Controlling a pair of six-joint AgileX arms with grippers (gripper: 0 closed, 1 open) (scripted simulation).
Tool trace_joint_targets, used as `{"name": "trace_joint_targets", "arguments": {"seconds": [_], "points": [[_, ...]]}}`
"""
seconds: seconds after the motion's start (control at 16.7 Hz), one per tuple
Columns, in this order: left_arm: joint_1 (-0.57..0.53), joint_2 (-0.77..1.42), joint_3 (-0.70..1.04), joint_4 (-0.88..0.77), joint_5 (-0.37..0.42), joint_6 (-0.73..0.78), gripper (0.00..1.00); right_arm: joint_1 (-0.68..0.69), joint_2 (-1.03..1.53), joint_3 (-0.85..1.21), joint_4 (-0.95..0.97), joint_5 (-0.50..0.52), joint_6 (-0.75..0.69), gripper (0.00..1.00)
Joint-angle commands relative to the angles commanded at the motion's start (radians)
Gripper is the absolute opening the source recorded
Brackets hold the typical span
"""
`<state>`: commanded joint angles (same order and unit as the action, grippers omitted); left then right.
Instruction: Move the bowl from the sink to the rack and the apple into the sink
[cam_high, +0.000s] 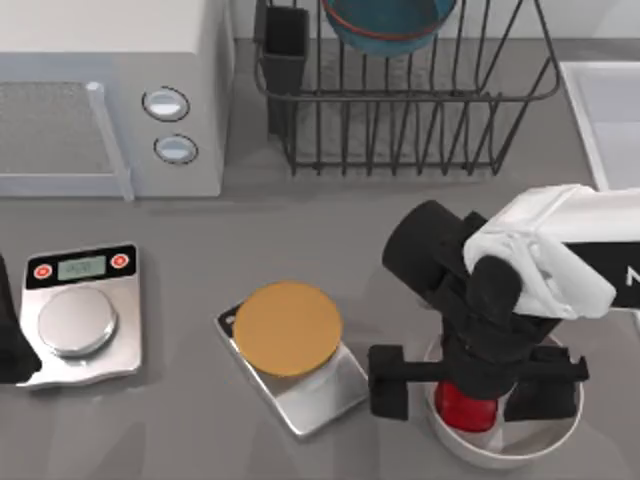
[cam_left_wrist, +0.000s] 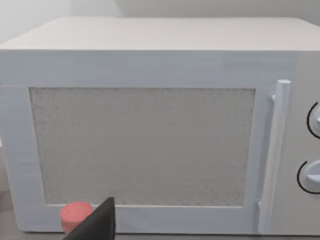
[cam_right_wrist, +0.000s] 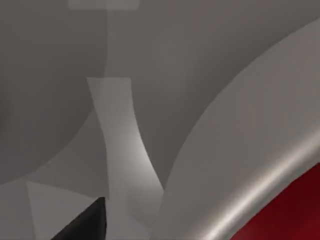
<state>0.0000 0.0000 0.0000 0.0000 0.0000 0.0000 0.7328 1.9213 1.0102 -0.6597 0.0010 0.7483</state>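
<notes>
Grey tabletop carries the white bowl (cam_high: 520, 452) holding the apple (cam_high: 466, 408), over which the right gripper (cam_high: 470, 392) is lowered, fingers spread, so the smooth fruit could be squeezed out sideways if gripped off-centre

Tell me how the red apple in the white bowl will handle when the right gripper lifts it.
The apple looks glossy, so it may slip between the fingers. Its rounded shape suggests it could roll inside the white bowl if nudged. The right gripper sits directly over it.
</notes>
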Motion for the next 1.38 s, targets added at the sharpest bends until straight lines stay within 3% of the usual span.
{"name": "trace_joint_targets", "arguments": {"seconds": [0.18,0.96,1.38], "points": [[0.000,0.000,0.000,0.000,0.000,0.000,1.00,0.000,0.000,0.000,0.000,0.000,0.000,1.00],[0.000,0.000,0.000,0.000,0.000,0.000,1.00,0.000,0.000,0.000,0.000,0.000,0.000,0.02],[0.000,0.000,0.000,0.000,0.000,0.000,1.00,0.000,0.000,0.000,0.000,0.000,0.000,0.00]]}}
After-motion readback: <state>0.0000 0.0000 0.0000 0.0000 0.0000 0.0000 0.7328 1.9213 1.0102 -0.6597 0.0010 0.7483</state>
